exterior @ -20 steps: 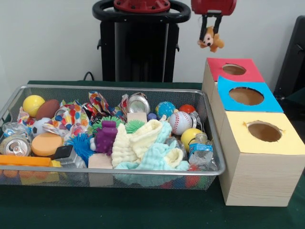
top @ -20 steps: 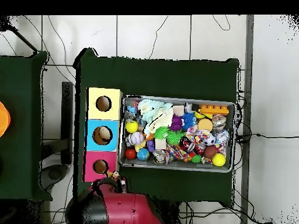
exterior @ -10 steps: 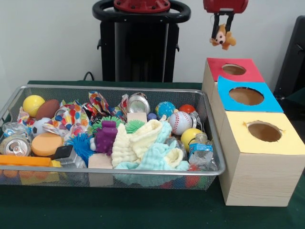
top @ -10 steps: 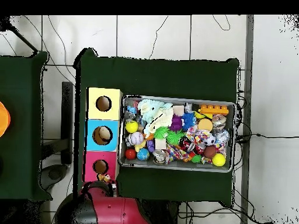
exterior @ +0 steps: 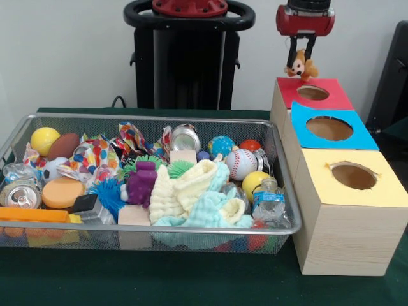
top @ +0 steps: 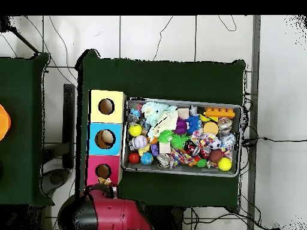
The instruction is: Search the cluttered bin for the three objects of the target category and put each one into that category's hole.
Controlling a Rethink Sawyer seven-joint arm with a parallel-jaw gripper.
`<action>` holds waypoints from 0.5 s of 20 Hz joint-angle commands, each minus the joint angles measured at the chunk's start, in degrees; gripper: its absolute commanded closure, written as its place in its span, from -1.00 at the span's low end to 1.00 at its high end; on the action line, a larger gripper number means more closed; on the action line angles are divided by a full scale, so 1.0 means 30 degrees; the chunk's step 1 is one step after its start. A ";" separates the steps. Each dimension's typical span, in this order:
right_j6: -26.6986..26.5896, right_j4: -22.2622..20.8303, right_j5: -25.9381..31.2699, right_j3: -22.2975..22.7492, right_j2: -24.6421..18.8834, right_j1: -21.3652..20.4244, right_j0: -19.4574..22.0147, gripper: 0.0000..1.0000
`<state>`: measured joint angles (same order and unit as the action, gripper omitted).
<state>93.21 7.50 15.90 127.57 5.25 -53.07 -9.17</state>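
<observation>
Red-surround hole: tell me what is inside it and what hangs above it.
Above the round hole with the red card surround hangs an orange-brown plush toy, held in the gripper. Inside, only a shadowed pale interior shows; anything deeper in the box is hidden.

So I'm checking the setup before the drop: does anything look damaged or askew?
Only a small thing: the yellow-surround hole has a ragged, torn-looking card edge, unlike the clean red-surround hole. The gripper holds the plush toy above the red box.
</observation>
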 commanded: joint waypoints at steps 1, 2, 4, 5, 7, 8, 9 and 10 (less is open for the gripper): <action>0.5643 0.1383 -0.1991 0.0590 -0.0872 0.1717 0.0155 1.00; 0.5646 0.1449 -0.2447 0.0719 -0.1031 0.1920 0.0232 1.00; 0.5674 0.1638 -0.2766 0.0805 -0.1071 0.2076 0.0143 1.00; 0.5677 0.1729 -0.2739 0.0801 -0.1036 0.2066 0.0063 1.00; 0.5693 0.1979 -0.2617 0.0721 -0.0913 0.2005 -0.0182 1.00; 0.5664 0.2107 -0.2485 0.0687 -0.0910 0.1954 -0.0285 1.00; 0.5646 0.2218 -0.2396 0.0645 -0.0842 0.1939 -0.0380 1.00; 0.5611 0.2274 -0.2389 0.0545 -0.0749 0.2010 -0.0491 1.00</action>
<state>93.21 10.54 11.55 127.64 5.24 -50.45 -9.88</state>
